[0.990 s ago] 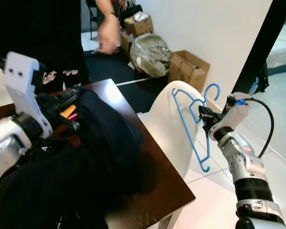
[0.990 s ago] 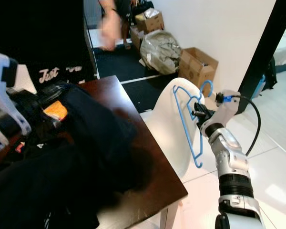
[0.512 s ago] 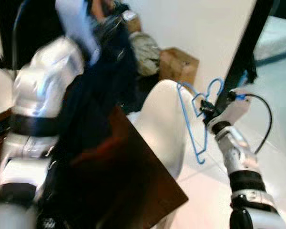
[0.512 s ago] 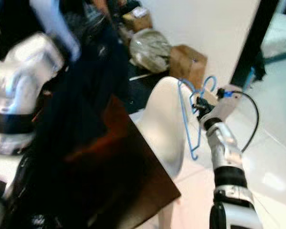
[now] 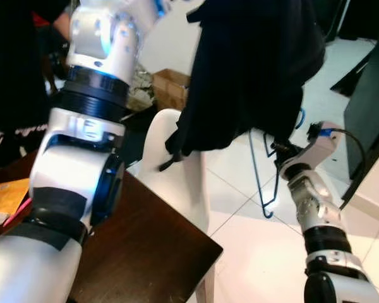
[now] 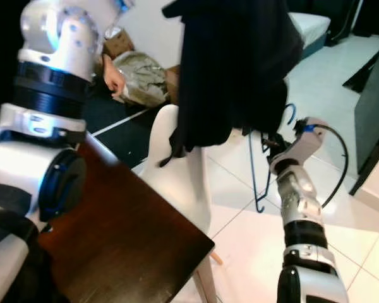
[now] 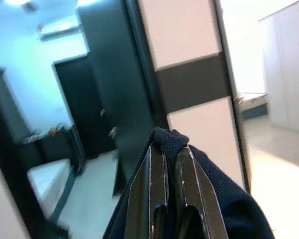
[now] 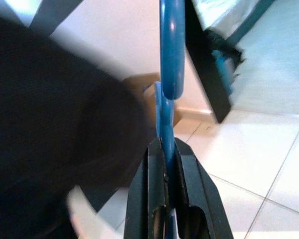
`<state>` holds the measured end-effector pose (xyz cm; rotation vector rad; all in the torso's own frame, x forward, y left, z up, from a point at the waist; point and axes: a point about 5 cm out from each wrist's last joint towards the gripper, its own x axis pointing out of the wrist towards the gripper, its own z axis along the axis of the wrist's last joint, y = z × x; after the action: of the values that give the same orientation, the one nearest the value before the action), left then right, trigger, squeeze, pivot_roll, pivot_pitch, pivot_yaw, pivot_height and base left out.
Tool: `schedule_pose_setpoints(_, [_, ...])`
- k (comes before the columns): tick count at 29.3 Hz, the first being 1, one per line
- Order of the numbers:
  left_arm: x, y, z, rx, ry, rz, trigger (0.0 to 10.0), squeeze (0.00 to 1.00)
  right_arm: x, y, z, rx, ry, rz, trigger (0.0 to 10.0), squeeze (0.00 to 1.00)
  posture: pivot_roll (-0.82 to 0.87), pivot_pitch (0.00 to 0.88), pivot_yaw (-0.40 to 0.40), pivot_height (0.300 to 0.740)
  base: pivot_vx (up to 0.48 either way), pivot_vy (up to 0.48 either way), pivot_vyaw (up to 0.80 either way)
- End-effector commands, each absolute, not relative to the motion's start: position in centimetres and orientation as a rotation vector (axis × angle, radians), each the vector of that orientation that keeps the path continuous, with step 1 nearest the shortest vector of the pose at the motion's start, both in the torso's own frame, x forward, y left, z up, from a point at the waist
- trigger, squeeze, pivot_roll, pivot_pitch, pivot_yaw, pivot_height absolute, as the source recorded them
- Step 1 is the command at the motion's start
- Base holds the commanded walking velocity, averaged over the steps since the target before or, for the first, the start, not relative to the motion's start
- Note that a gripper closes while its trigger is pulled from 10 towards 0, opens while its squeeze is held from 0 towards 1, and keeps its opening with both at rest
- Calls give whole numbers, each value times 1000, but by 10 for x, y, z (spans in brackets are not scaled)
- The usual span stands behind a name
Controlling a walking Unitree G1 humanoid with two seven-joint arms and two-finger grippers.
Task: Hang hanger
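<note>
Left gripper [image 7: 170, 149] pinches dark garment [image 5: 252, 69] aloft, above right gripper [image 8: 165, 164] clamped on blue hanger [image 5: 263, 173]; next: thread hanger w/ garment.

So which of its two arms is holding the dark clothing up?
The left arm: its left gripper pinches the dark garment overhead. The right gripper holds the blue hanger.

The dark garment [image 5: 252, 69] runs off the top edge at upper centre, and it hides the upper part of the blue hanger [image 5: 264, 183]. The person's hand [image 6: 112, 77] shows at upper left, the rest hidden behind the left arm [image 5: 82, 164].
</note>
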<state>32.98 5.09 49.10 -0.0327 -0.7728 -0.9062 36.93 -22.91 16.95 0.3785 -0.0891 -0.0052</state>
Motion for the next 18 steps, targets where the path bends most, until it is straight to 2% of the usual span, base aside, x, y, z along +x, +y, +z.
schedule_pose_setpoints(1, [328,73,501,-14,-844,-820,10000,0,367,-225,167,370,-93,19,10000,0,77,0,70,740,0,0,-800])
schedule_pose_setpoints(4, [329,76,500,-9,-841,-802,10000,0,367,-224,167,369,-93,23,10000,0,77,0,70,740,0,0,-800])
schedule_pose_setpoints(5, [337,96,493,5,-818,-703,10000,0,366,-223,164,353,-83,39,10000,0,79,0,63,740,0,0,0])
schedule_pose_setpoints(6, [348,152,474,137,-767,-404,10000,0,365,-221,163,343,-72,80,10000,0,78,0,52,740,0,0,0])
schedule_pose_setpoints(7, [348,152,474,137,-767,-404,10000,0,365,-221,163,343,-72,80,10000,0,78,0,52,740,0,0,0])
schedule_pose_setpoints(8, [348,176,467,189,-742,-288,10000,0,363,-222,162,334,-67,87,10000,0,85,0,40,740,0,0,0])
schedule_pose_setpoints(9, [347,188,464,216,-731,-232,10000,0,363,-224,162,330,-65,87,10000,0,85,0,40,740,0,0,0])
schedule_pose_setpoints(10, [347,188,464,216,-731,-232,10000,0,363,-224,162,330,-65,87,10000,0,85,0,40,740,0,0,0])
schedule_pose_setpoints(11, [343,210,458,285,-721,-129,10000,0,362,-226,161,328,-57,83,10000,0,86,7,28,740,0,0,0])
schedule_pose_setpoints(13, [343,210,458,285,-721,-129,10000,0,362,-226,161,328,-57,83,10000,0,86,7,28,740,0,0,0])
schedule_pose_setpoints(14, [338,238,451,322,-699,1,10000,0,361,-229,161,323,-51,88,10000,0,82,0,20,740,0,0,0])
schedule_pose_setpoints(16, [328,273,442,376,-669,171,10000,0,361,-231,162,316,-47,96,10000,0,77,6,18,740,0,0,0])
schedule_pose_setpoints(18, [325,282,435,315,-646,180,10000,0,361,-232,163,317,-47,94,10000,0,74,19,21,740,0,0,0])
